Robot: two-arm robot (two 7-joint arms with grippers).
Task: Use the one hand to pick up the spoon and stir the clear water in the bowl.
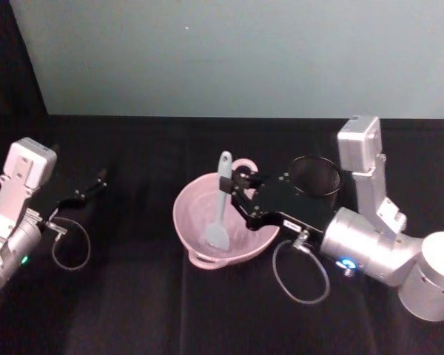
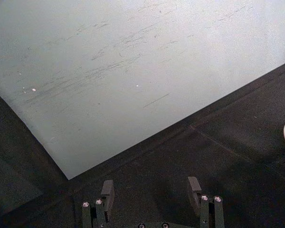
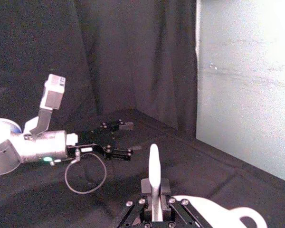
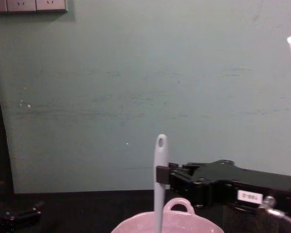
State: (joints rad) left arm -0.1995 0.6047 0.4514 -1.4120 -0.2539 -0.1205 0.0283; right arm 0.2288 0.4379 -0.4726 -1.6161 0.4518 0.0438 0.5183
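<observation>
Right pincer (image 1: 236, 187) grasping spoon (image 1: 223, 198) handle, scoop inside bowl (image 1: 180, 212), left pincer (image 2: 152, 186) released, well apart

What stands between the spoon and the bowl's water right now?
Nothing visible. The right gripper is shut on the spoon, whose scoop end sits inside the bowl. The mesh cup stands right of the bowl, off the path. The left gripper is parked, open, far left.

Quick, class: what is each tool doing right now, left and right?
Left tool: open, holding nothing.
Right tool: closed on the spoon, whose scoop end sits inside the bowl.
</observation>
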